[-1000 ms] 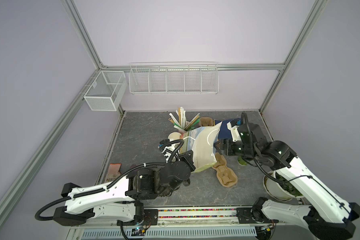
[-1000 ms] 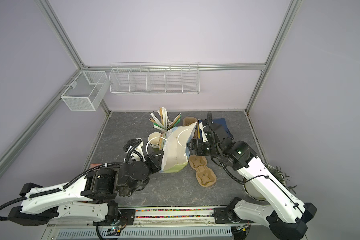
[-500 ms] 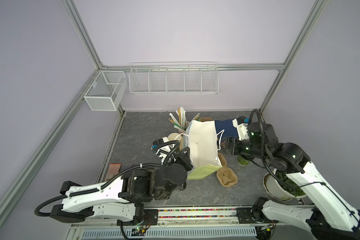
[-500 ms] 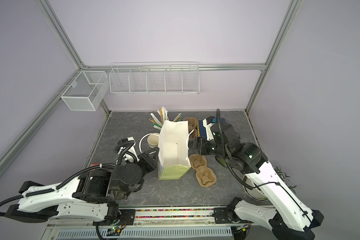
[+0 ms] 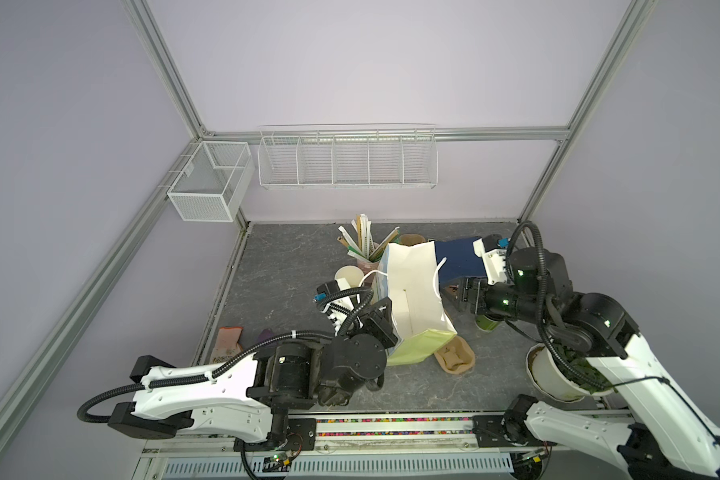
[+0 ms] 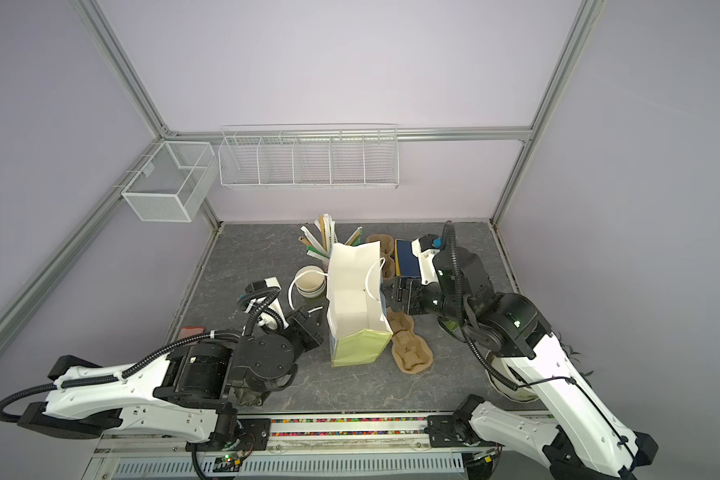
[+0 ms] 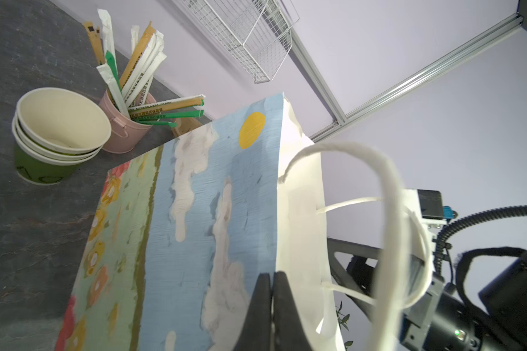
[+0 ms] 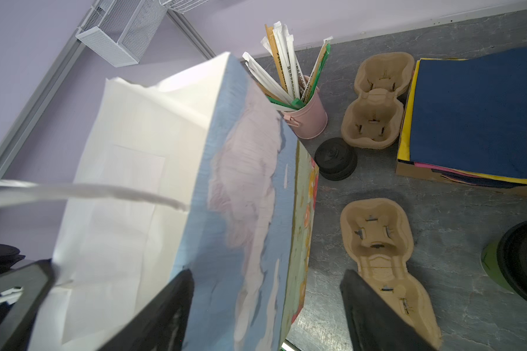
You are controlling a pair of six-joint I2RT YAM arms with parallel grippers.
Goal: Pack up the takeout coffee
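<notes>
L gripper (image 7: 273, 282) pinched shut on paper bag (image 5: 412, 299) rim shd hold mouth open/upright while R gripper (image 8: 266, 273), jaws wide beside bag, grabs takeout coffee (image 8: 517, 264) below lid.

Both arms reach inward, the left gripper (image 7: 273, 281) with jaws pressed together, the right gripper (image 8: 266, 275) spread wide.

On the lowest of the green cup stack (image 7: 41, 173) I read perhaps "10"; the straw wrappers (image 7: 165, 107) carry print illegible to me.
</notes>
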